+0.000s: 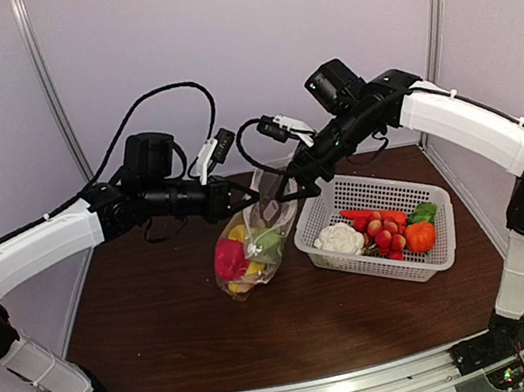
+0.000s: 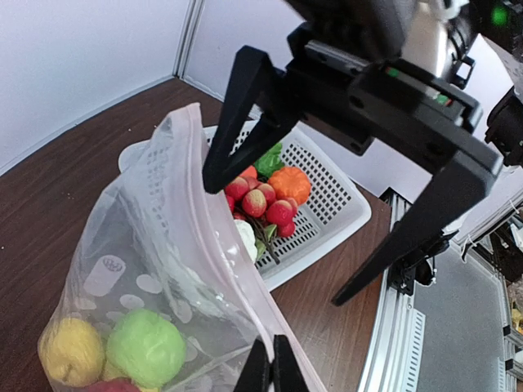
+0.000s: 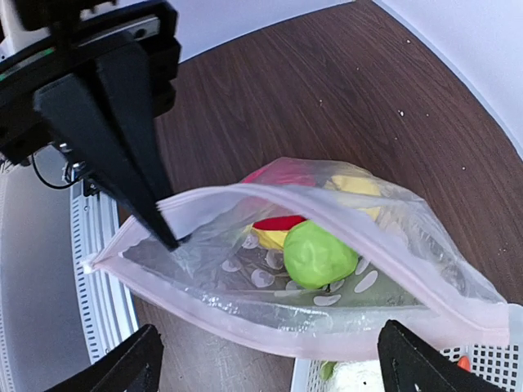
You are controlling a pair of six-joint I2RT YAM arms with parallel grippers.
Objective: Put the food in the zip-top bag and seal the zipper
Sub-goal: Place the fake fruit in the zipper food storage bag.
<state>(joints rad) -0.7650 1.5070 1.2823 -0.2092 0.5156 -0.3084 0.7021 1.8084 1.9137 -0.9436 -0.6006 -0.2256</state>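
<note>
The right claw [image 3: 270, 363] is hanging wide open and empty over the bag [image 3: 343, 314] just beside the basket [image 1: 365, 264], the left claw [image 2: 272, 363] is pinching the bag's rim, and rising straight without snagging it is looking wisest.

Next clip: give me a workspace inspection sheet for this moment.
Surface: dark brown wooden table, no spills seen.
Job's things: clear dotted zip-top plastic bag held upright, zipper unsealed, yellow lemon and green lime inside; white cauliflower, round red produce and orange piece in white mesh basket.
Clutter: nothing seen.
Grippers: left gripper shut on bag rim; right gripper open at the mouth.
Cables: black cables loop above both arms.
Surroundings: pale walls, metal frame posts.
</note>
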